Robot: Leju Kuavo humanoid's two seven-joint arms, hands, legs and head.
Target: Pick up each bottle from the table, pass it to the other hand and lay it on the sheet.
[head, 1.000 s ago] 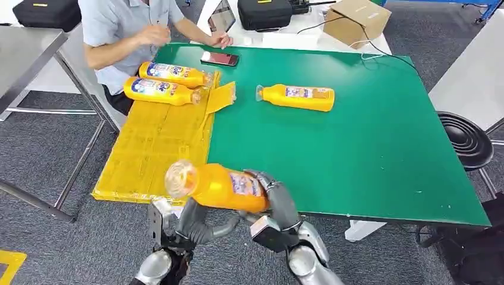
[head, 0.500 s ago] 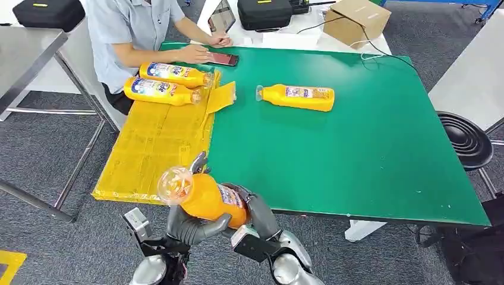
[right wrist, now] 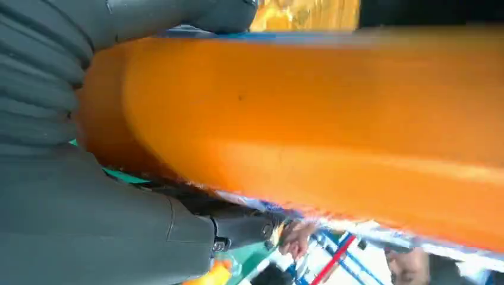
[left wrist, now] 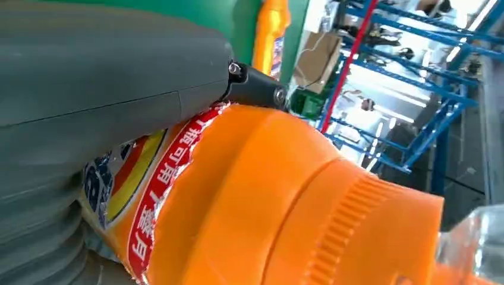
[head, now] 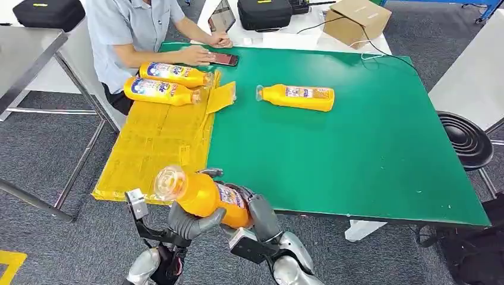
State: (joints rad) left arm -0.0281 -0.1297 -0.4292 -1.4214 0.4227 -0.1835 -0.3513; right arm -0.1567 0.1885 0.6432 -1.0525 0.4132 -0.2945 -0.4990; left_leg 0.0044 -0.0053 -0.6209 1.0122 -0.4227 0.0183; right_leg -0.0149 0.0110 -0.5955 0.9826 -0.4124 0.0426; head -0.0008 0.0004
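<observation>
I see the orange bottle (head: 205, 196) held off the near edge of the green desk (head: 356, 148), just beside the yellow sheet (head: 154, 142), with my left hand (head: 190, 222) cupped under it and my right hand (head: 255, 214) wrapped round its base.
</observation>
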